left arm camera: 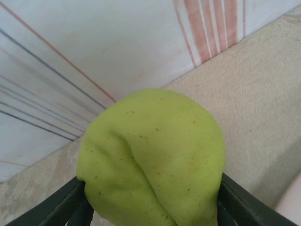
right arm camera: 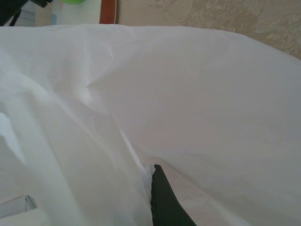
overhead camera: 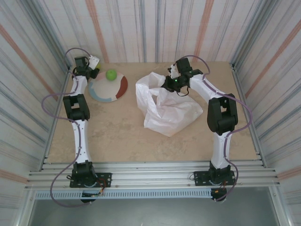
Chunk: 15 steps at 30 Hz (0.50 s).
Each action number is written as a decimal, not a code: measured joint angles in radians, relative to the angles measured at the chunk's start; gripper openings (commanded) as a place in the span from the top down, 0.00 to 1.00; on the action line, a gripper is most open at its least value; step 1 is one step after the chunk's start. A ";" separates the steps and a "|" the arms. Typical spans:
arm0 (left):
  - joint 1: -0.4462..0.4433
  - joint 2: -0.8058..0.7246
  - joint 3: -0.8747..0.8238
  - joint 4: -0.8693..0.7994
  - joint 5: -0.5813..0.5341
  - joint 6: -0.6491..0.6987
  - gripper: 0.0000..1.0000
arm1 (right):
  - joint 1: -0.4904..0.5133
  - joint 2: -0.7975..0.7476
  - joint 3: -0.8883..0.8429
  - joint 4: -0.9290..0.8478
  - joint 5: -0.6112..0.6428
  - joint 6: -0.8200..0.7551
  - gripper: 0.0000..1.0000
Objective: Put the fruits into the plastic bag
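A yellow-green fruit (left arm camera: 153,155) sits between the dark fingers (left arm camera: 240,202) of my left gripper (left arm camera: 150,209), which is shut on it close above the table's far left corner. From above, that gripper (overhead camera: 93,67) hangs at the back edge of the plate. A round green fruit (overhead camera: 111,74) lies on the plate. The white plastic bag (overhead camera: 167,108) stands crumpled in the middle of the table. My right gripper (overhead camera: 172,80) is shut on the bag's upper rim. In the right wrist view, white bag film (right arm camera: 188,94) is pinched at the fingertips (right arm camera: 160,188).
The round multicoloured plate (overhead camera: 101,92) lies at the far left, its red rim (right arm camera: 107,9) showing past the bag. Striped walls close in the table on three sides. Bare tabletop (overhead camera: 108,136) lies in front of plate and bag.
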<state>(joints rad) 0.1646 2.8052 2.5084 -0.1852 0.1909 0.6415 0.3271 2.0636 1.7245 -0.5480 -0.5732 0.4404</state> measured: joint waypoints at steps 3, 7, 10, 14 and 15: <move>0.000 -0.064 -0.094 0.003 0.000 -0.011 0.55 | 0.000 0.000 0.000 0.000 0.000 0.000 1.00; 0.000 -0.136 -0.170 0.001 -0.001 -0.029 0.56 | 0.000 0.000 0.000 0.001 -0.002 0.000 1.00; 0.000 -0.201 -0.223 -0.003 -0.001 -0.057 0.57 | 0.000 0.000 0.000 0.005 -0.006 0.000 1.00; 0.000 -0.340 -0.352 -0.006 0.000 -0.134 0.58 | 0.000 0.000 0.000 0.013 -0.016 0.000 1.00; 0.000 -0.395 -0.410 0.003 0.001 -0.170 0.59 | -0.001 -0.001 0.000 0.019 -0.022 0.001 1.00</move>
<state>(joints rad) 0.1642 2.4100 2.0983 -0.1822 0.1921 0.4717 0.3264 2.0628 1.7245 -0.5293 -0.5949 0.4412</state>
